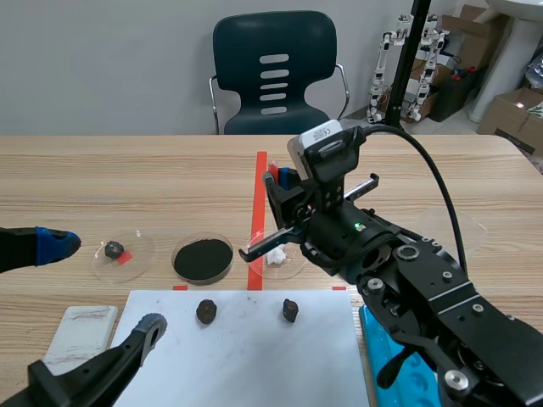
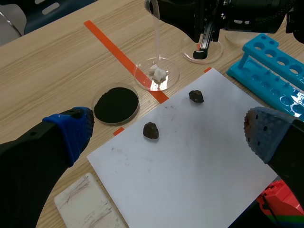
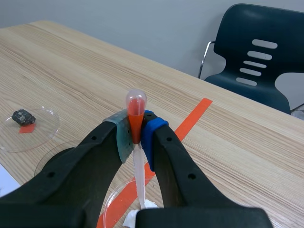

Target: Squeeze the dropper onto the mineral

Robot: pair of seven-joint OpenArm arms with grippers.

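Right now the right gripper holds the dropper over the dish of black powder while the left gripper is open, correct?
No: the dropper hangs over the dish with the white mineral, not the black powder, as the left wrist view shows. The right gripper holds it; the left gripper is open.

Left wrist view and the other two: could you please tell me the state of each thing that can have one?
Dropper: clamped upright in the right claw, tip down over the white mineral.
Left claw: open, holding nothing.
Dish of black powder: uncovered, floor covered with powder.
Blue rack: holes in view empty.
White tile: scuffed with marks.
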